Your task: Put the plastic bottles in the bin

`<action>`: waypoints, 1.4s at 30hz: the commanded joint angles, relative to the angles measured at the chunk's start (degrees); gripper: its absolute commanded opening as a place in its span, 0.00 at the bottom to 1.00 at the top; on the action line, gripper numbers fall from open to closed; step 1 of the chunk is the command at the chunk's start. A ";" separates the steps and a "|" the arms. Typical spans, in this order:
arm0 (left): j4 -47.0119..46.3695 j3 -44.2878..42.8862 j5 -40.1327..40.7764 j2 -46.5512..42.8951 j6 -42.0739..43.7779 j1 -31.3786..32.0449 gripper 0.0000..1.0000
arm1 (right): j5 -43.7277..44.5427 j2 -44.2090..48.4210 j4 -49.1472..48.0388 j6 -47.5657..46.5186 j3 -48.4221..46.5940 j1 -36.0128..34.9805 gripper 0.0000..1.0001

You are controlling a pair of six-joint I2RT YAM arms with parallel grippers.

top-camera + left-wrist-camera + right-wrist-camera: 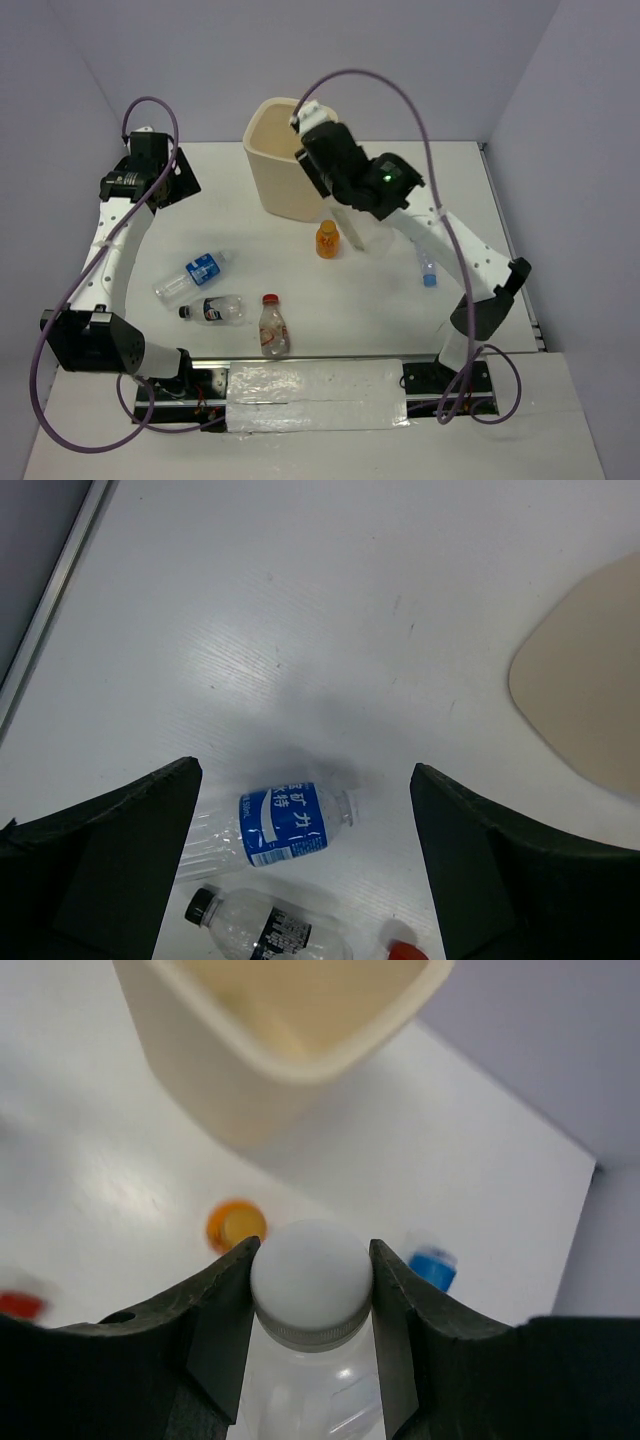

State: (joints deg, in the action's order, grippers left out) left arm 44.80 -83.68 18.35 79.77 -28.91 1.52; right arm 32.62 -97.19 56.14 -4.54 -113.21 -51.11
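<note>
Right now gripping the large plain bottle (315, 1390) by its white cap (312, 1278) with the right tool (312, 1260), just beside the bin (283, 175), outside it. Holding the left tool (305, 772) wide open and empty over the blue-labelled bottle (285, 825) and black-capped bottle (262, 928). Elsewhere on the tabletop (350, 310), with the orange bottle (327, 240) upright near the bin, the red-capped bottle (273, 328) at the near edge, and a blue-capped bottle (427, 268) to the right.

red-capped bottle (403, 951) cut by bottom edge, bin (585, 685) partly cropped
</note>
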 commanded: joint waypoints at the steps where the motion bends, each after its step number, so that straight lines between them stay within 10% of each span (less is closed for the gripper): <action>1: 1.78 -1.58 1.95 0.13 -0.36 -0.38 0.99 | 0.86 1.05 1.70 -0.91 -13.49 0.05 0.44; 18: 4.60 -4.12 -1.74 -0.75 0.34 -0.38 0.99 | 4.39 -10.63 -72.96 -26.92 -21.00 -0.66 0.37; 31: 3.99 0.18 -3.85 -2.77 -0.28 -0.38 0.99 | 0.95 -21.73 -72.22 -12.25 -22.00 5.50 0.40; 35: 2.49 1.68 -3.85 -3.39 0.16 -0.38 0.99 | 2.62 -23.65 -69.88 -11.99 -20.64 5.41 0.80; 42: 3.10 -0.34 -4.55 -1.46 -0.09 -0.46 0.99 | 2.96 -19.28 -63.18 -12.87 -25.40 4.88 0.95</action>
State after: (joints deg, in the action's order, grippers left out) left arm 48.88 -82.08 14.66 78.28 -28.77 1.34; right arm 34.50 -122.52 -8.47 -17.58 -135.02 -45.65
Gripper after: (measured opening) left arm 0.994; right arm 0.943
